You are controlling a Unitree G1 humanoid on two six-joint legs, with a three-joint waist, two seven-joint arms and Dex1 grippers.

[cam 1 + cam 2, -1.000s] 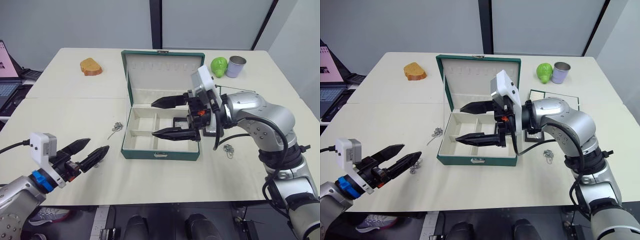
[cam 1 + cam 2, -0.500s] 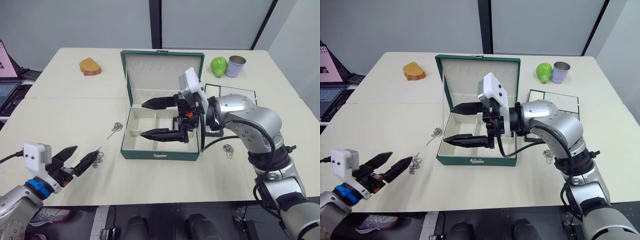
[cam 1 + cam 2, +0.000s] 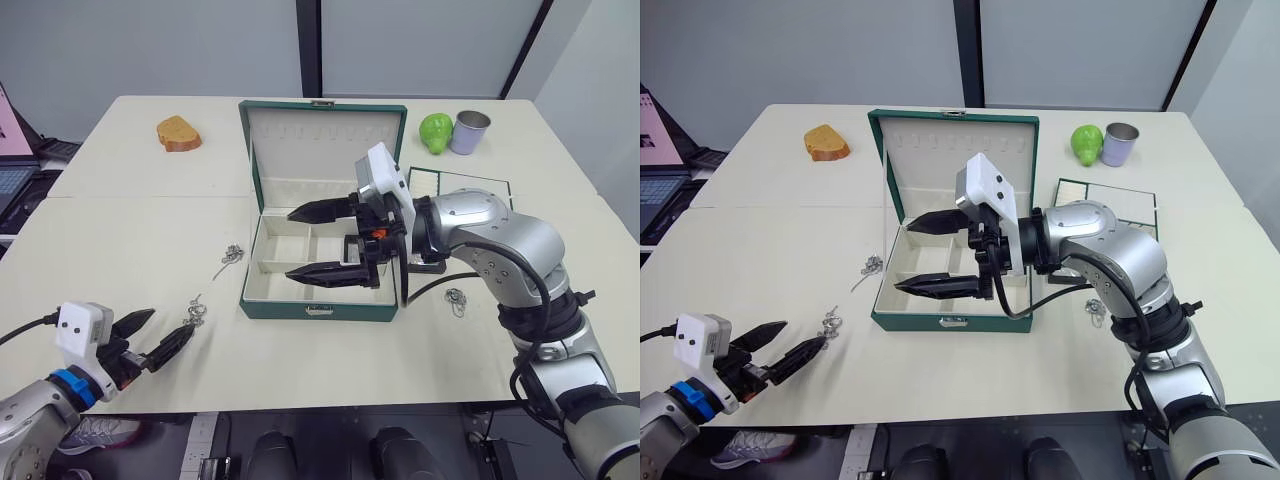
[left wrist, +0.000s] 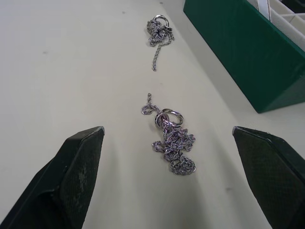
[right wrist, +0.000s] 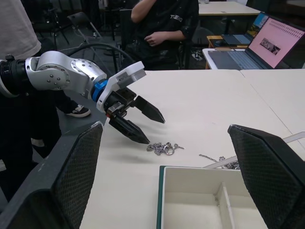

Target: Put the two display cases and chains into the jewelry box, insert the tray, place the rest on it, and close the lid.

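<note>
Two chain bunches are seen on the table left of the open jewelry box point(image 3: 320, 285); the nearer chain point(image 4: 172, 145) lies just ahead of the left gripper point(image 3: 160, 339), jaws spread and empty. Over the box compartments the right gripper point(image 3: 315, 243) is held, fingers wide apart, nothing gripped.

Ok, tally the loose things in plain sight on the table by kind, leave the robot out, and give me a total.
chains: 3
jewelry box: 1
tray: 1
green fruit: 1
metal cup: 1
bread slice: 1
Total: 8
</note>
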